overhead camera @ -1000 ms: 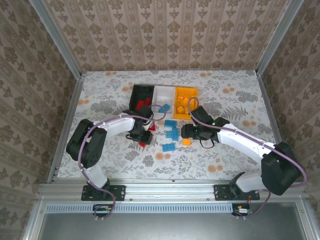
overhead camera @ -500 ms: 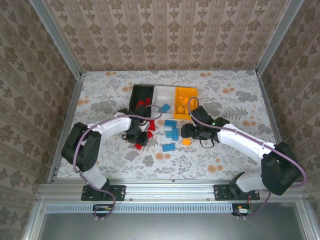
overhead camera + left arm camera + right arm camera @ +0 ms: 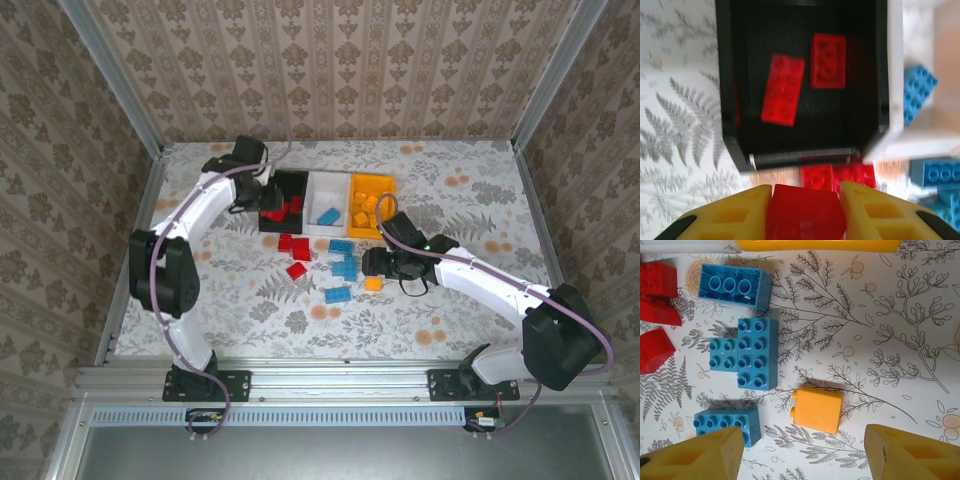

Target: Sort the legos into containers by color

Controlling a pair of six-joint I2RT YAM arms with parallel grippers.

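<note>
The left gripper [image 3: 806,192] is clenched on a red brick [image 3: 805,217]. The brick sits tight between the two yellow fingers [image 3: 730,217]. The gripper hangs above the near wall of the black bin [image 3: 726,75], at the far left part of the table [image 3: 200,290]. Two more red legos [image 3: 783,90] lie flat on the floor of this bin, a little apart from each other. On the table, just before the near wall of the bin, lie loose red legos [image 3: 837,175].

The white bin [image 3: 895,75] touches the black bin on its right side, and one blue lego [image 3: 917,92] lies in it. The orange-yellow bin [image 3: 372,183] touches the white bin on the other side. It holds several yellow legos [image 3: 365,208].

The right gripper [image 3: 802,440] is released and grasps nothing; its two fingers stand well apart. It is low over the middle of the table. A single orange-yellow brick [image 3: 817,410] lies on the table between the lines of the two fingers, a little ahead of the tips. It touches neither of them.

In the right wrist view, four blue bricks [image 3: 757,352] lie on the table to the left of this brick. One of them is turned with the hollow side up, near the bins. Two of them touch each other side by side. The fourth is just beside the left finger.
</note>
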